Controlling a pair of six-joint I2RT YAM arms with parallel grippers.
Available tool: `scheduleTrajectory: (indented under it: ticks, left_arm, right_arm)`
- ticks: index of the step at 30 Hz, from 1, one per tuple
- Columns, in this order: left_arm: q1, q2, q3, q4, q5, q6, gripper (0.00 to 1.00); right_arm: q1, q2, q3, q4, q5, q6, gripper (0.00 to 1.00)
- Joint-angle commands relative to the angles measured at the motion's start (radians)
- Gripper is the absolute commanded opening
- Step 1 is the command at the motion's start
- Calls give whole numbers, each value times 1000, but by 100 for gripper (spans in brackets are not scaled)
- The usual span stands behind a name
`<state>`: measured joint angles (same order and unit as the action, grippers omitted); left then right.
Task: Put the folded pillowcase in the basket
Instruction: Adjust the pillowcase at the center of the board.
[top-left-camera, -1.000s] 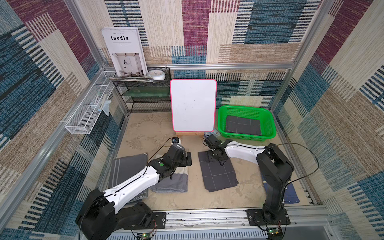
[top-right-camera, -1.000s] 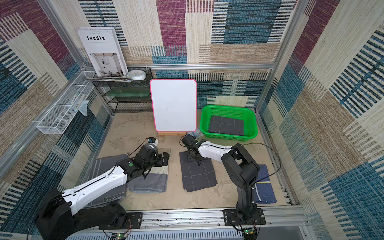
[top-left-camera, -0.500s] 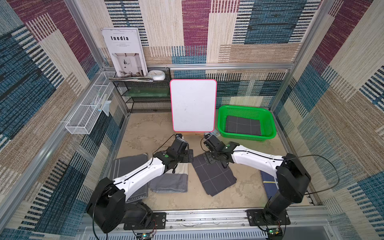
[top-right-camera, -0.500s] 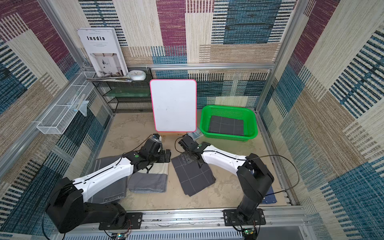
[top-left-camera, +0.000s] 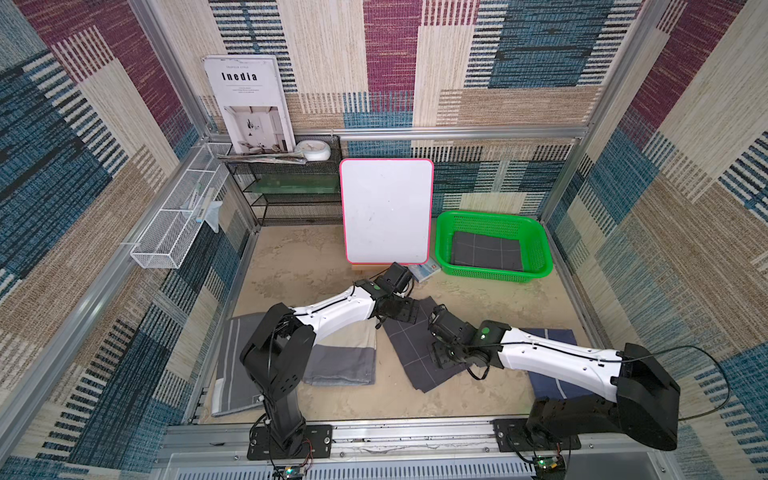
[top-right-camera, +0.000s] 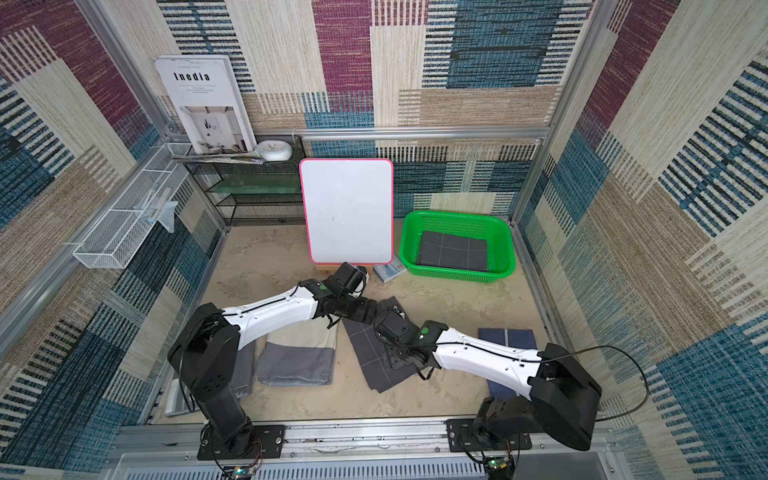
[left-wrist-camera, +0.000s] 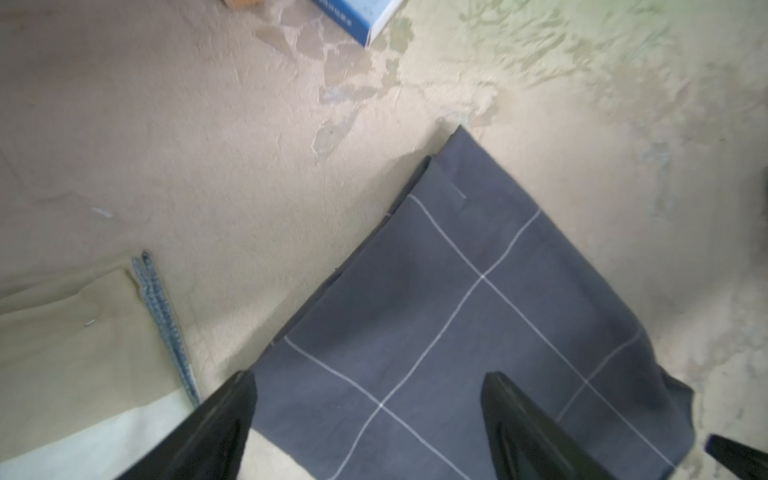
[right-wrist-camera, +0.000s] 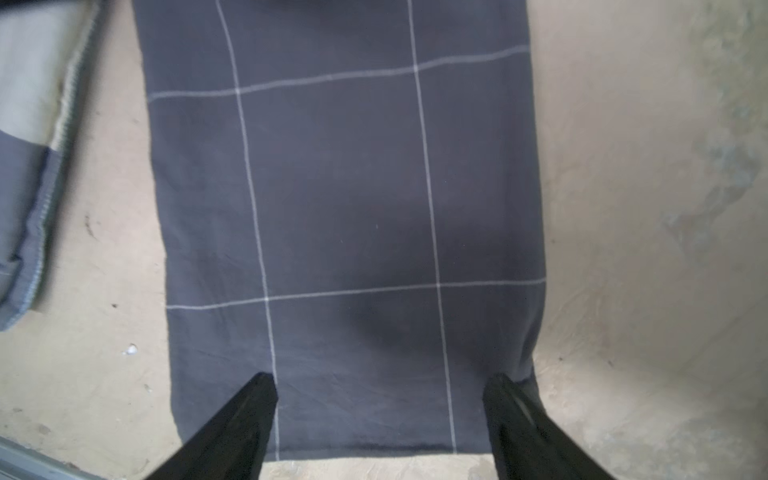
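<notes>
Bare tabletop (top-left-camera: 498, 303) around pillowcase (top-left-camera: 409, 353) edges

Patchwork woven walls (top-left-camera: 519, 62), sandy floor (top-left-camera: 498, 299)

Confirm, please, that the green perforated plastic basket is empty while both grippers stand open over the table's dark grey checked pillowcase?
Not empty: both top views show the bright green perforated plastic basket holding a folded dark grey checked cloth. The rest stands.

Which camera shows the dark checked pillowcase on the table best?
The right wrist view: the pillowcase runs down the middle of it, grid lines clear. In both top views the arms hide part of it; the left wrist view shows one corner end.
</notes>
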<state>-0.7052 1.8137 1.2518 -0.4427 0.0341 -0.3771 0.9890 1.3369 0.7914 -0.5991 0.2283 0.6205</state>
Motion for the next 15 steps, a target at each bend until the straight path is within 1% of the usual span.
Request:
scheduleTrajectory:
  ticks: [1,4,5,7,11,15]
  left_arm:
    - [0,41,23,-44,32,14,86]
    - [-2,65,21,-47,20,-15,83]
    - [-2,67,12,-42,20,-25,83]
    - [-2,64,-13,-30,18,-40,83]
    - [-8,54,-52,-36,21,-77,81]
    - [-18,39,-89,-37,48,-130,79]
  right_arm:
    - [4,20,-17,-9,-18,78,84]
    - [3,75,-12,-37,31,144,84]
    - [2,96,-15,-52,59,183,85]
    - [-8,127,-20,-73,93,213,87]
    - [-72,151,-42,-68,141,233,88]
    - [-154,140,-50,11,152,174,89]
